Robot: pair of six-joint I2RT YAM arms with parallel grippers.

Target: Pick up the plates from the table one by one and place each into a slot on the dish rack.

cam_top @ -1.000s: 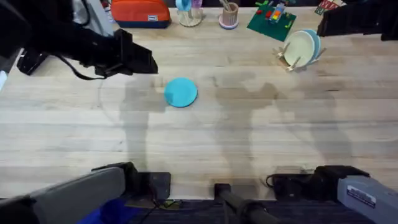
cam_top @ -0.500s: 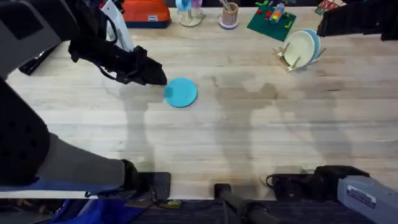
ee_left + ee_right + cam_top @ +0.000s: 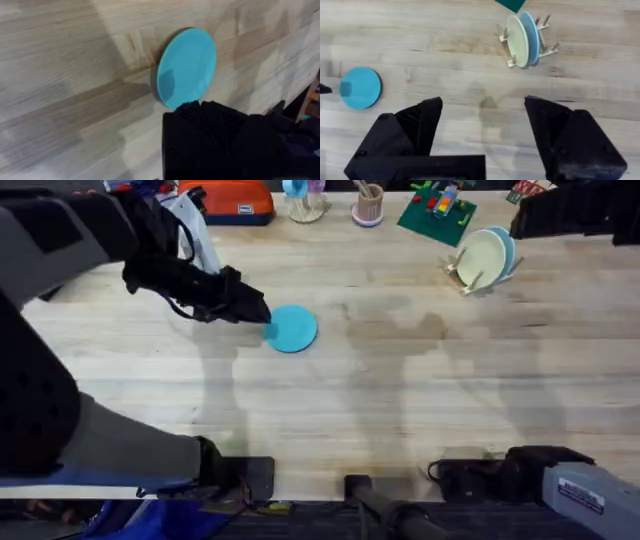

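A turquoise plate point(image 3: 291, 328) lies flat on the table point(image 3: 400, 400), left of centre. My left gripper point(image 3: 262, 316) has come down to the plate's left edge; in the left wrist view the turquoise plate point(image 3: 187, 65) sits just beyond the gripper point(image 3: 210, 130). At the back right stands the dish rack point(image 3: 465, 278), with a cream plate point(image 3: 481, 256) and a pale blue plate point(image 3: 506, 248) upright in its slots. High above the table, my right gripper point(image 3: 482, 135) is open with nothing in it, looking down on the rack point(image 3: 510, 61) and the turquoise plate point(image 3: 360, 87).
Along the back edge are an orange case point(image 3: 225, 200), a wooden pen cup point(image 3: 368, 205) and a green brick baseplate point(image 3: 437, 212). The right arm point(image 3: 570, 215) hangs dark over the back right corner. Bare wood stretches between plate and rack.
The left arm has come down, bringing its gripper from a little higher up to the turquoise plate's edge. Plate, rack and right arm have not moved.
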